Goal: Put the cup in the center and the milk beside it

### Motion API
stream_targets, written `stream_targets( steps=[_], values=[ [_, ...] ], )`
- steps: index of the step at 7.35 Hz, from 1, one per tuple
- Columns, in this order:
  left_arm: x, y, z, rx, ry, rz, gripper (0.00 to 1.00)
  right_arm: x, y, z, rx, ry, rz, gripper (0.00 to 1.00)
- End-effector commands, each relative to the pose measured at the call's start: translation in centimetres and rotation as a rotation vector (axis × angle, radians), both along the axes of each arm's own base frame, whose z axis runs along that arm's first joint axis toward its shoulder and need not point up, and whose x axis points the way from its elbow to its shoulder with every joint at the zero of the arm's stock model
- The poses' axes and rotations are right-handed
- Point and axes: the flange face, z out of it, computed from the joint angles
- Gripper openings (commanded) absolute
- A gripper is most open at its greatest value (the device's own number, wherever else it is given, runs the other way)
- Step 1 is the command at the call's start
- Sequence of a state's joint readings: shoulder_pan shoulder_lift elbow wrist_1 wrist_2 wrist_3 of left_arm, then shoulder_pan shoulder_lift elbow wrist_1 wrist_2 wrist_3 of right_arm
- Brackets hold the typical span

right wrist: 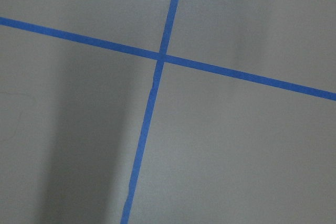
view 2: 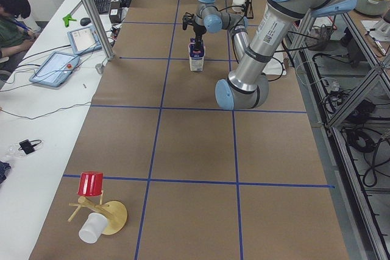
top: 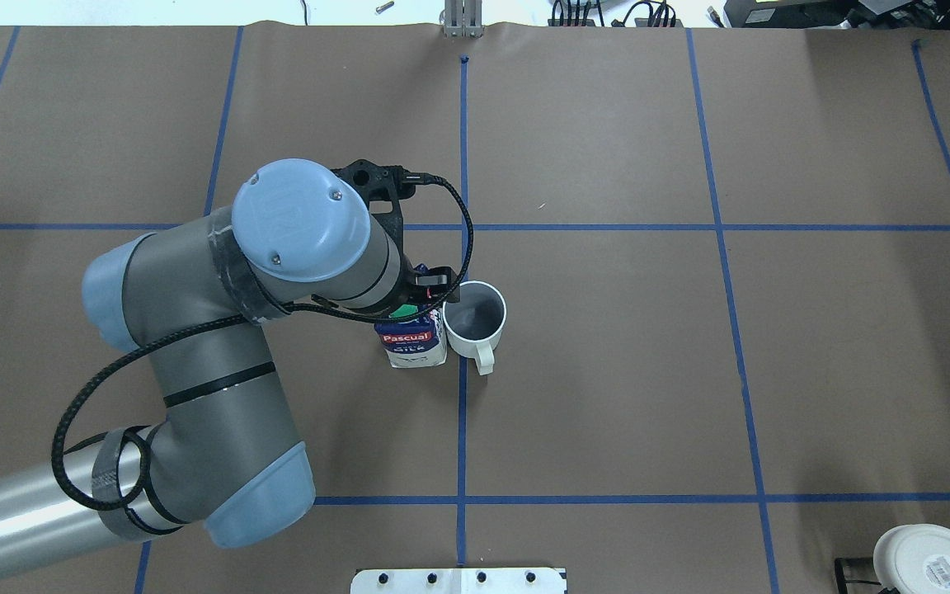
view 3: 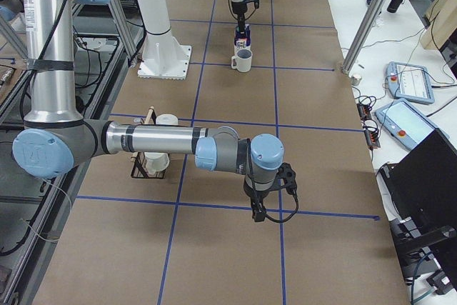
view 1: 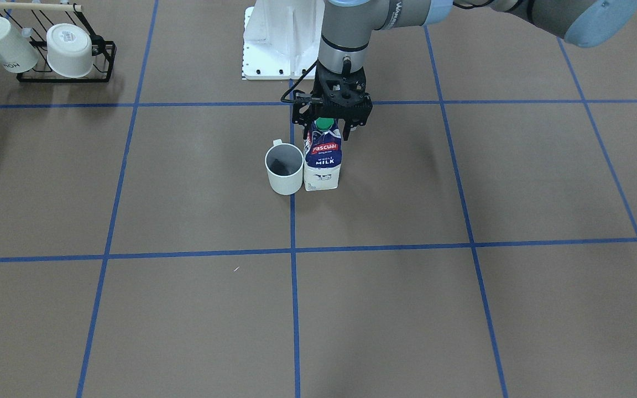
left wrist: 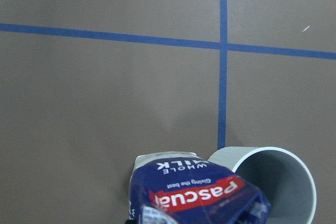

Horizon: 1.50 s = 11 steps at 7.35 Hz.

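The white cup [view 1: 284, 171] stands upright on the blue tape line of the center patch [view 1: 293, 221], handle towards the robot. It also shows in the overhead view [top: 475, 318] and the left wrist view [left wrist: 278, 182]. The blue-and-white milk carton [view 1: 323, 163] stands on the table right beside the cup, on the robot's left of it, almost touching it [top: 413, 345]. My left gripper [view 1: 328, 128] comes straight down over the carton's top, a finger on each side at the green cap, and looks shut on it. My right gripper [view 3: 260, 208] hangs low over a tape crossing far off; I cannot tell whether it is open.
A black wire rack [view 1: 64, 66] with two other white cups stands at the robot's right near corner, also in the overhead view [top: 928, 561]. The white base plate [view 1: 274, 55] lies behind the carton. A wooden stand with a red cup [view 2: 91, 184] stands at the table's far left end.
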<state>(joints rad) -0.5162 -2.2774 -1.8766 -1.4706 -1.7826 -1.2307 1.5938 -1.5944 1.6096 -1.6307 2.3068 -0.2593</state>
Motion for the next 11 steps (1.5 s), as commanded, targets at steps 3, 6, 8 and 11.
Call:
stream_targets(
  steps=[3, 6, 8, 11],
  values=[
    [-17.8, -10.3, 4.4, 0.155, -0.07, 0.202, 0.99, -0.1, 0.0, 0.4, -0.007, -0.004, -0.004, 1.0],
    [-35.5, -17.2, 22.4, 0.246, -0.156, 0.405, 0.99, 0.0, 0.5, 1.9, -0.023, -0.002, -0.015, 1.0],
    [-47.9, -19.9, 37.6, 0.142, -0.205, 0.402, 0.99, 0.0, 0.6, 2.2, -0.024, 0.003, -0.016, 1.0],
    [-56.7, -15.2, 49.1, 0.124, -0.208, 0.394, 0.99, 0.2, 1.2, 3.5, -0.048, 0.025, -0.014, 1.0]
  ],
)
